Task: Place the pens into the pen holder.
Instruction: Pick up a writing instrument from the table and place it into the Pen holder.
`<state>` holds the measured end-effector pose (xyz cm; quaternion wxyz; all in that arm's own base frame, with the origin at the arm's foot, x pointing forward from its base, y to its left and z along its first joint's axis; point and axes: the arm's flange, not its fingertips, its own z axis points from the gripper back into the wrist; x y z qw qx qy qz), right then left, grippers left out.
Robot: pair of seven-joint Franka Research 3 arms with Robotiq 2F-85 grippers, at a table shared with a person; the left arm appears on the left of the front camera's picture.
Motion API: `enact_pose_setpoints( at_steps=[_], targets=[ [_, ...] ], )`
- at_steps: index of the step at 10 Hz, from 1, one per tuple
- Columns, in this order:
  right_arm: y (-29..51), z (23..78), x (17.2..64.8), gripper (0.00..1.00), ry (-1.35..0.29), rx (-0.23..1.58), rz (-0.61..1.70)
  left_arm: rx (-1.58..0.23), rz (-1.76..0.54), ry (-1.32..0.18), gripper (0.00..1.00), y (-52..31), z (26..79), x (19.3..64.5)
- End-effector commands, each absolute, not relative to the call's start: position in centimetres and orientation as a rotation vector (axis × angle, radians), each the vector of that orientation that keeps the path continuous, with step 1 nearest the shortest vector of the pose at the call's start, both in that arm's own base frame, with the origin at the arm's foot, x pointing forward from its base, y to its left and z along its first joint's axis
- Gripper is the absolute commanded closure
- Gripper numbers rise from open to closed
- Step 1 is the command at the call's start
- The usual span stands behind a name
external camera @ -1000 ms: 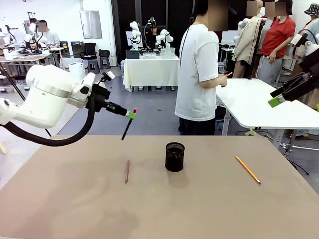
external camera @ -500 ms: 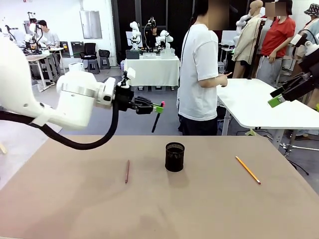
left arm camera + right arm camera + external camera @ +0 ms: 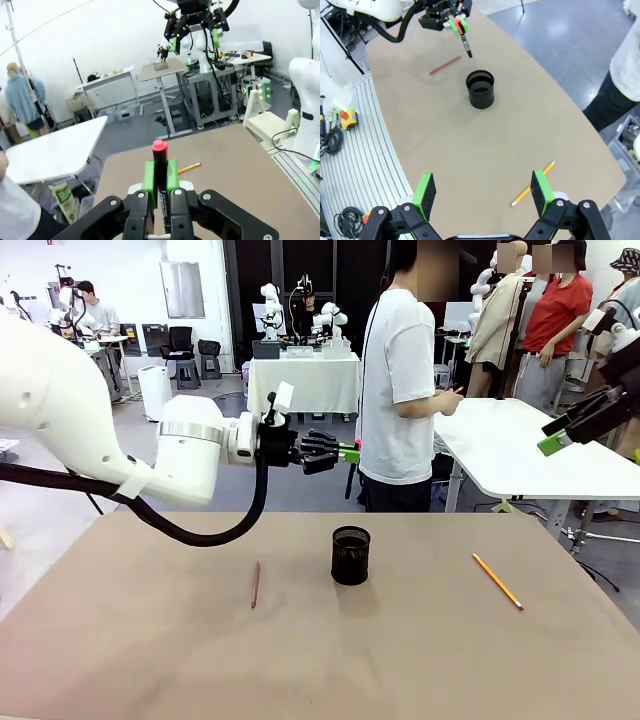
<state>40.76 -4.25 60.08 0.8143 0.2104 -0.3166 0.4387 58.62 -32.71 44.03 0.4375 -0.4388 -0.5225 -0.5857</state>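
Note:
My left gripper (image 3: 347, 452) is shut on a dark pen (image 3: 349, 478) with a pink-red end, which hangs down from the green pads. It hovers high above the black mesh pen holder (image 3: 351, 555), which stands mid-table. In the left wrist view the pen (image 3: 160, 172) stands up between the pads of the left gripper (image 3: 160, 181). A reddish-brown pen (image 3: 255, 584) lies left of the holder and a yellow pencil (image 3: 497, 580) lies to its right. My right gripper (image 3: 484, 192) is open and empty, high above the table near the pencil (image 3: 532, 190), looking down on the holder (image 3: 480, 89).
A person in a white shirt (image 3: 400, 380) stands at the far side, turned away. A white table (image 3: 520, 455) stands at the back right. The brown table (image 3: 400, 660) is bare around the holder and towards its front edge.
My left arm has swung to the right with the dark pen, from over the table's left part to above the pen holder. The right arm has stayed still.

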Motion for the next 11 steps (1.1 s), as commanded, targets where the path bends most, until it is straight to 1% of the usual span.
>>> enact_pose_setpoints(
  at_steps=[1,2,4,5,8,11],
  targets=[
    [-4.2,60.1,40.8,0.00,-0.687,0.461,0.940,-1.159,-1.450,-1.292,1.00,-33.3,42.0,60.2],
    [-4.2,60.1,40.8,0.00,-0.687,0.461,0.940,-1.149,-1.441,-1.266,1.00,-33.7,40.4,60.8],
    [-4.2,60.1,40.8,0.00,-0.687,0.461,0.940,-1.217,-1.390,-1.160,1.00,-33.1,38.2,61.3],
    [-4.2,60.1,40.8,0.00,-0.687,0.461,0.940,-1.244,-1.410,-1.111,1.00,-32.9,37.5,61.3],
    [-4.2,60.1,40.8,0.00,-0.687,0.461,0.940,-1.254,-1.337,-1.083,1.00,-32.3,35.9,61.6],
    [-4.2,60.1,40.8,0.00,-0.687,0.461,0.940,-1.272,-1.329,-1.081,1.00,-32.3,34.9,62.5]
  ],
)
